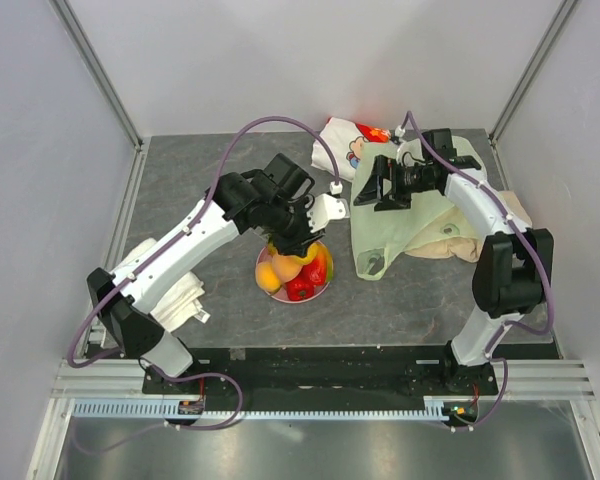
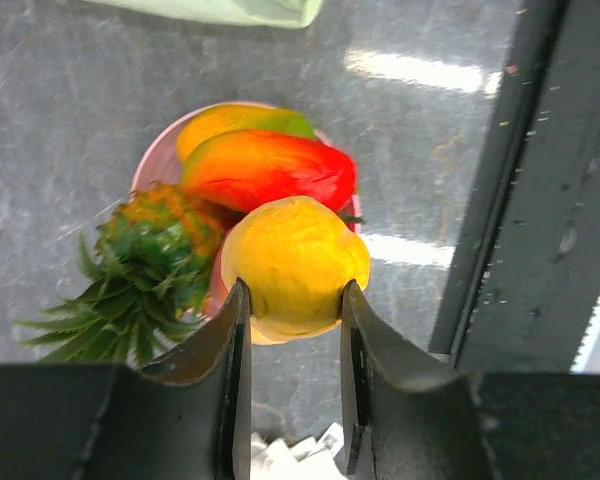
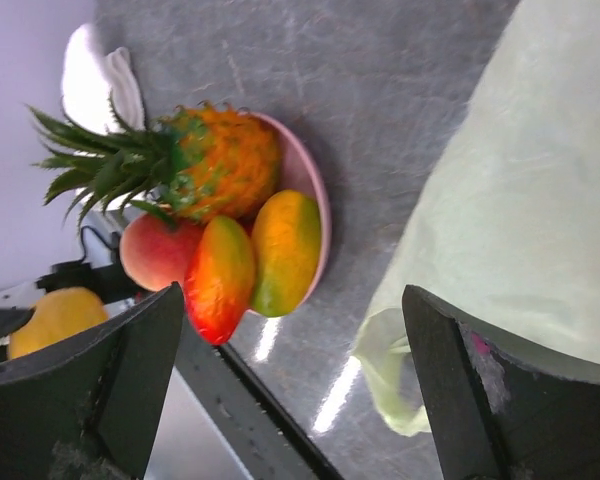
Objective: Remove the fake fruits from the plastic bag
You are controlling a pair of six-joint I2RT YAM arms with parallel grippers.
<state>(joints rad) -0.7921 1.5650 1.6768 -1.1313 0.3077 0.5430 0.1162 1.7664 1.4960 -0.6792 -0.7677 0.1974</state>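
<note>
Left wrist: yellow fruit (image 2: pixel 295 262) is clamped in the left gripper (image 2: pixel 295 292), hanging over the rim of the pink plate (image 2: pixel 152 160) mid-tabletop (image 1: pixel 200 180), where pineapple (image 2: pixel 162 232) and mango (image 2: pixel 270 170) are piled. Plastic bag (image 1: pixel 410 225) lies flat toward the far right corner, right gripper (image 1: pixel 372 186) wide open above it, holding nothing. Looks like the drop-off step; next needs the jaws opened over a free spot so the pile doesn't roll

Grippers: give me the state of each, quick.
Left gripper: closed on the yellow fruit.
Right gripper: open, empty.
</note>
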